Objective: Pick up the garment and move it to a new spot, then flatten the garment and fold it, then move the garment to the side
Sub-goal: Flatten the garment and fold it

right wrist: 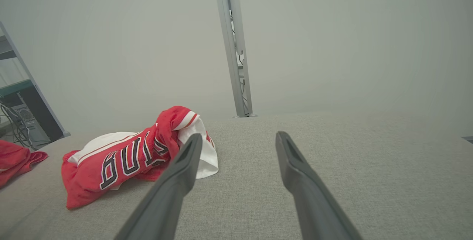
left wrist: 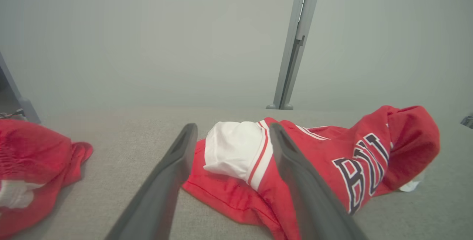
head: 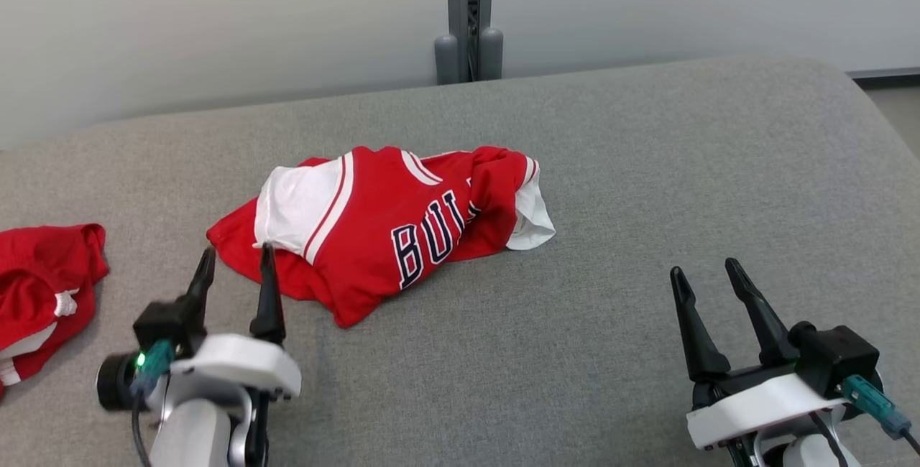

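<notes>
In the head view, a crumpled red and white jersey with dark lettering is seen lying on the grey padded surface, left of centre. The left gripper is found at the jersey's near left edge, fingers spread wide and nothing held; the tips are clear of the fabric. The right gripper is seen well apart from the jersey, over bare surface, likewise spread wide and holding nothing. A second red cloth is noted at the left edge, and a grey post against the wall behind. In the left wrist view, the jersey's white panel is framed between the two open fingers, a detail not given from above, and the raised red fold at the far end is shown in profile. In the right wrist view, the jersey is placed left of the open fingers, with bare surface between them; a shelf with cables is recorded at the far left.
</notes>
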You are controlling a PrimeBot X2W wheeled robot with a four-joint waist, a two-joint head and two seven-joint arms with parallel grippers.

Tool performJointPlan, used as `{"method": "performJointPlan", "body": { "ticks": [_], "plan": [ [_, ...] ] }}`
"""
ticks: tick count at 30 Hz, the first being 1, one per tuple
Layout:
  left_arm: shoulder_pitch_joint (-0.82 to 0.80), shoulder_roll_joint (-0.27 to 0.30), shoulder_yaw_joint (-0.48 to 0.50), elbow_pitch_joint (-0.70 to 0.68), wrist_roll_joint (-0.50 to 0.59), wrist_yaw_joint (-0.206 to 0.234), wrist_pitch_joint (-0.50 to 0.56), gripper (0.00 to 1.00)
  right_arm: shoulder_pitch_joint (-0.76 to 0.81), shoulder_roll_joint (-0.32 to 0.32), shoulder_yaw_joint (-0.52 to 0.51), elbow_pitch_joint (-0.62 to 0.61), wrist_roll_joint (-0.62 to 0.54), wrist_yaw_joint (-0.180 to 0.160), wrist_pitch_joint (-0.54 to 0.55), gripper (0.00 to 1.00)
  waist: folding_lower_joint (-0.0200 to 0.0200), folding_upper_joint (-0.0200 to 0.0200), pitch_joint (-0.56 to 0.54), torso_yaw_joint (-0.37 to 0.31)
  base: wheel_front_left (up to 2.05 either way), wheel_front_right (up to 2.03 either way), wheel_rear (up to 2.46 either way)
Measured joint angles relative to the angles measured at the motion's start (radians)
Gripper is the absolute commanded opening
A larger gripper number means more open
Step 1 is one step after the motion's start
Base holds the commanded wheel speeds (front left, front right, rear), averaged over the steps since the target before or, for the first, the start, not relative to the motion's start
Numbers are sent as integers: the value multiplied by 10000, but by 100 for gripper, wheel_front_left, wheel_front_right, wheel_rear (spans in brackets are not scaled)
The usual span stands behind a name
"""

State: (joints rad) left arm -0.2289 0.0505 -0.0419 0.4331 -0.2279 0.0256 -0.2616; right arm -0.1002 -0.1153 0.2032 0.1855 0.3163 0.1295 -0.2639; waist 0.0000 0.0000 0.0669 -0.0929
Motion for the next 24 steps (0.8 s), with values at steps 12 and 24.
{"method": "performJointPlan", "body": {
  "ticks": [12, 24],
  "plan": [
    [-5480, 31, -548, 4890, 192, 198, 1626, 100, -1279, -184, 489, -10, 165, 0, 0, 100, 0, 0, 1777, -72, 0, 0, 0],
    [-7855, 288, -1116, 8119, 397, 196, 2334, 0, -1974, -249, 809, -42, 263, 0, 0, 100, 0, 0, 2789, -473, 0, 0, 0]
  ]
}}
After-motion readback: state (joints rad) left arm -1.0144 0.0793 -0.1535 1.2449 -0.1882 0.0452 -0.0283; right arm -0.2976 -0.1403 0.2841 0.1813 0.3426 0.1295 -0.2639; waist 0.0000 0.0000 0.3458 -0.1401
